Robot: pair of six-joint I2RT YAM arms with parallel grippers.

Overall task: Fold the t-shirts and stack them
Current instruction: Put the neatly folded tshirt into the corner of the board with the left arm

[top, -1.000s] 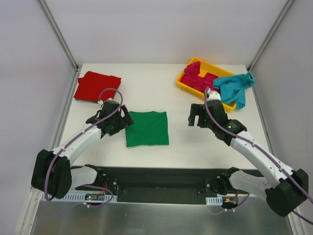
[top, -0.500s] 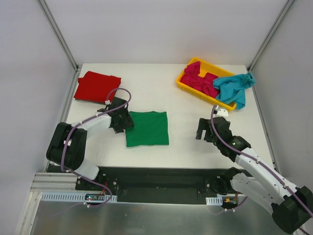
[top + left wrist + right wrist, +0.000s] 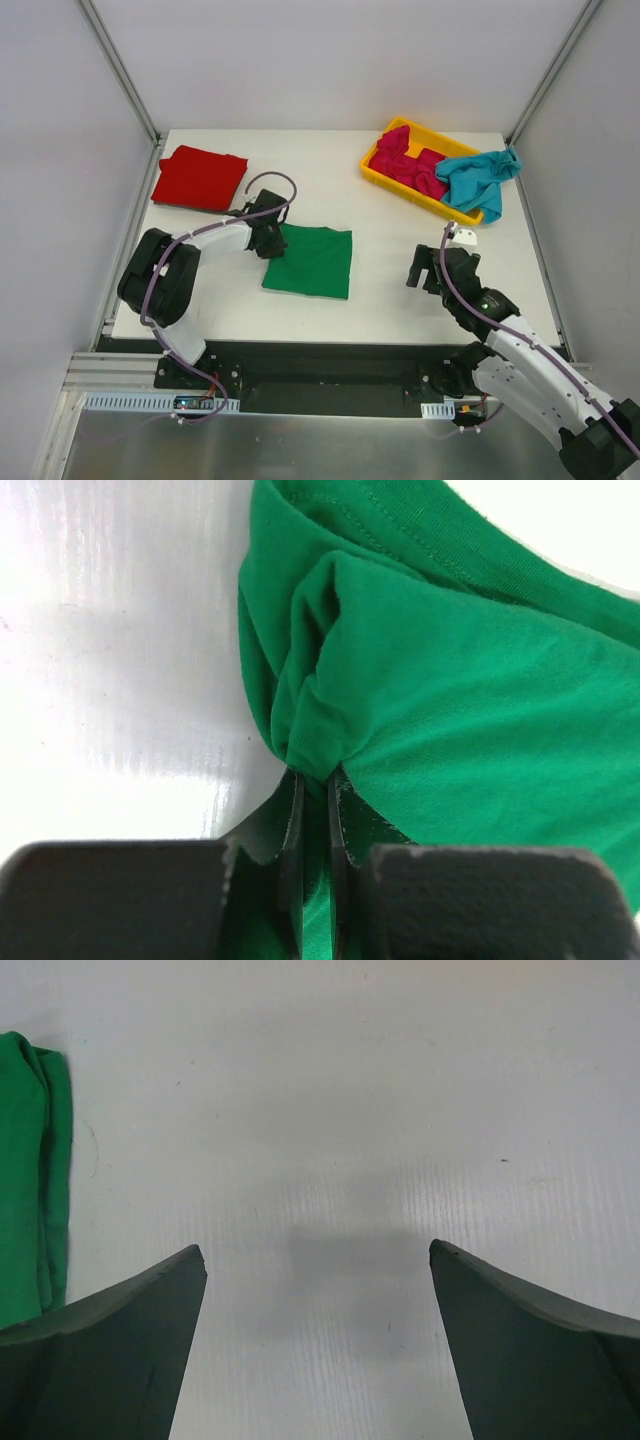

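Observation:
A folded green t-shirt (image 3: 312, 262) lies mid-table, slightly askew. My left gripper (image 3: 272, 240) is shut on its left edge; in the left wrist view the green cloth (image 3: 450, 710) bunches up where the two fingers (image 3: 291, 820) pinch it. A folded red t-shirt (image 3: 199, 177) lies at the far left. A magenta-pink t-shirt (image 3: 405, 163) and a teal t-shirt (image 3: 478, 178) sit crumpled in the yellow tray (image 3: 383, 182). My right gripper (image 3: 432, 268) hovers open over bare table, right of the green t-shirt, whose edge (image 3: 25, 1175) shows in the right wrist view.
The yellow tray stands at the far right corner with the teal cloth hanging over its right end. White walls and metal posts (image 3: 120, 70) enclose the table. The arm bases sit on a black rail (image 3: 320, 375) at the near edge.
My left gripper moved right onto the green t-shirt's left edge and shut on it, dragging the shirt slightly right and askew. My right arm drew back toward the near edge, still open.

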